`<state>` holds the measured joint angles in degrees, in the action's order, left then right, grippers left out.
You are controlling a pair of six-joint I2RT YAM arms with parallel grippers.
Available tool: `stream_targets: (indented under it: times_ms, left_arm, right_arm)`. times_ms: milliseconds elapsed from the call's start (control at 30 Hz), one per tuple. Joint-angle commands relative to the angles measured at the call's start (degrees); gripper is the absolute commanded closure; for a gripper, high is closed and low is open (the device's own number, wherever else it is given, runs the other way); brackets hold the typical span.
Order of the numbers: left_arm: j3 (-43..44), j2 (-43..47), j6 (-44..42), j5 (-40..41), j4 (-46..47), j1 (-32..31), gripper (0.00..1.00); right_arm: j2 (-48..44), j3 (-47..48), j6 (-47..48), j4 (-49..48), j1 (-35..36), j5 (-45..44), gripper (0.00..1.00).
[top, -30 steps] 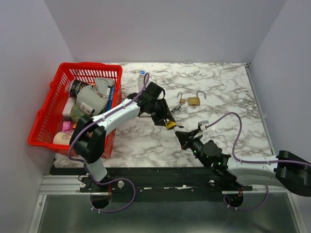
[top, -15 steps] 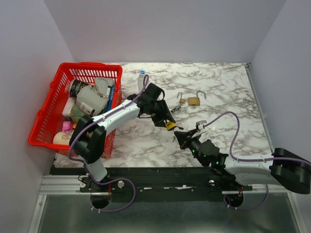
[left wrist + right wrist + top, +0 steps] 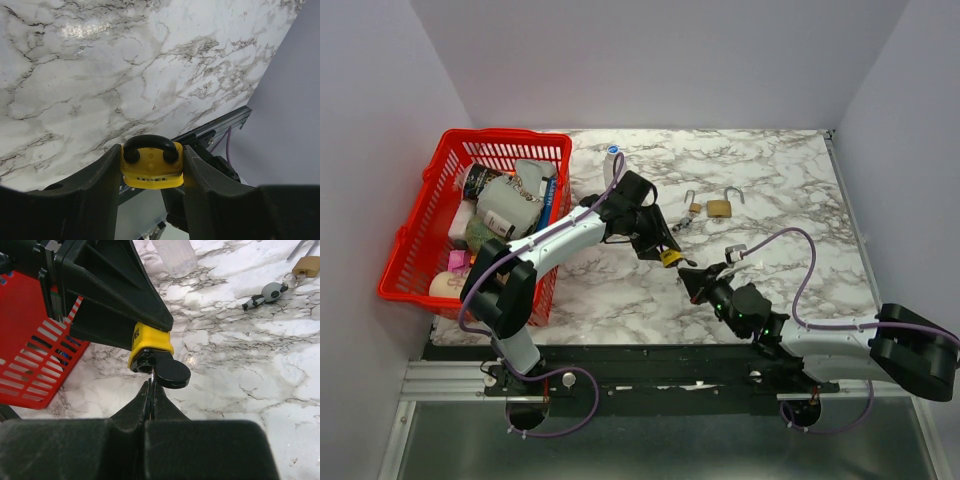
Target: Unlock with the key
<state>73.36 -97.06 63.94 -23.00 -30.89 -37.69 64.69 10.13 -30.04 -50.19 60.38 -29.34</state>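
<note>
A yellow padlock (image 3: 151, 172) with a black shackle (image 3: 150, 143) is clamped between the fingers of my left gripper (image 3: 151, 165), held above the marble table (image 3: 790, 180). The top view shows the padlock (image 3: 670, 257) hanging just in front of my right gripper (image 3: 689, 276). My right gripper (image 3: 151, 390) is shut on a thin metal key (image 3: 151, 376); only the key's narrow edge shows between the fingers. Its tip is at the black keyhole end of the padlock (image 3: 150, 342). A round black keyhole cover (image 3: 172, 374) is swung aside to the right.
A red basket (image 3: 404, 246) full of items stands at the left. A brass padlock (image 3: 718, 208), a smaller one (image 3: 694, 206) and a key fob (image 3: 680, 224) lie beyond the grippers. A clear bottle (image 3: 613, 160) stands at the back.
My right gripper has crept forward and left, bringing the key closer to the yellow padlock. The left gripper and the padlock have hardly moved.
</note>
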Motion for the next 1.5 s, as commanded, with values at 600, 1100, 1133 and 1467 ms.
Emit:
stream_targets:
  times_ms: [600, 1100, 1133, 1467]
  left_arm:
    - [-1.11, 2.31, 1.62, -4.15, 1.54, -0.89, 1.00]
    - [-1.56, 2.22, 2.06, -4.33, 2.59, -1.07, 1.00]
    - [-1.56, 2.22, 2.24, -4.42, 2.68, -0.98, 1.00]
    - [-1.82, 2.40, 2.50, -4.77, 2.95, -0.98, 1.00]
  right_arm:
    - [2.03, -2.66, -5.29, -12.21, -3.95, 3.86, 0.99]
    - [2.99, -2.92, -6.34, -13.44, -4.75, 5.35, 0.99]
    - [3.16, -2.92, -6.61, -13.53, -4.66, 5.35, 0.99]
    - [3.69, -3.10, -6.87, -13.70, -4.83, 5.09, 0.99]
